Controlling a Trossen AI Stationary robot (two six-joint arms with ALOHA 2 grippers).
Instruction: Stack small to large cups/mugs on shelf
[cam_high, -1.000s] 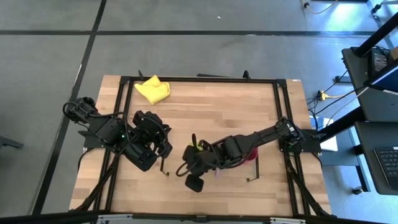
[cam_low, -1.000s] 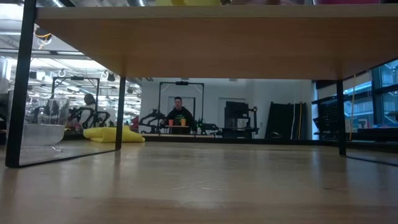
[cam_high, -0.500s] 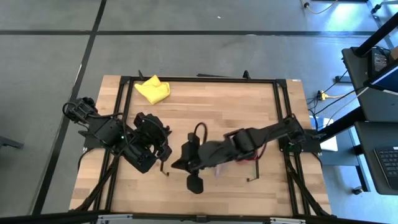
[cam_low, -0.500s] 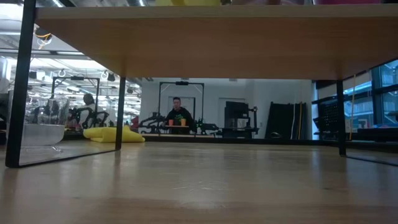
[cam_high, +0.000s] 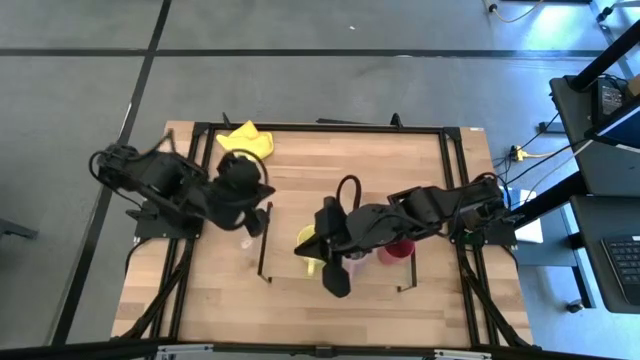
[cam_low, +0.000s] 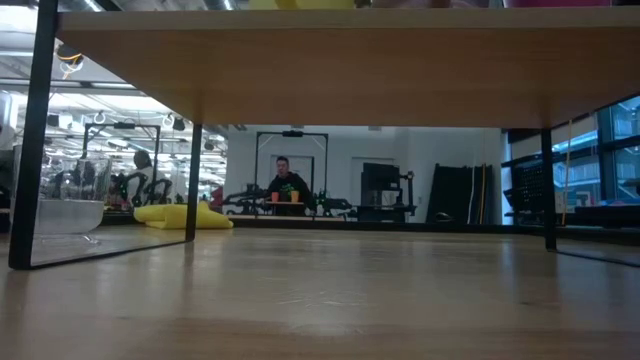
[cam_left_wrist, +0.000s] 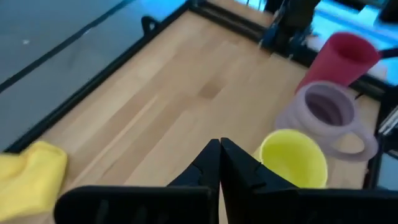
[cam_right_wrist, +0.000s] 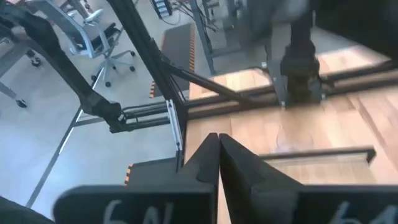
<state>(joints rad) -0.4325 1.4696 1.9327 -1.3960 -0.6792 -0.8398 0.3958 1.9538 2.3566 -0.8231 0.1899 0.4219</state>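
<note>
Both arms lifted away. Left gripper (cam_left_wrist: 220, 163) and right gripper (cam_right_wrist: 218, 155) are closed, holding nothing. Yellow mug (cam_high: 309, 242), purple mug (cam_left_wrist: 328, 110) and red cup (cam_high: 399, 251) sit together on the shelf (cam_low: 330, 60); clear glass (cam_high: 246, 242) waits near its left end.

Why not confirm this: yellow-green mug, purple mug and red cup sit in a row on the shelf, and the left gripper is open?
Not quite: the left gripper is shut, fingers pressed together in the left wrist view. The yellow-green mug, purple mug and red cup do sit in a row on the shelf.

I am reading no words, labels or brands anywhere. Pale marks are showing on my right arm's casing (cam_right_wrist: 134, 208), but I cannot make them out.
</note>
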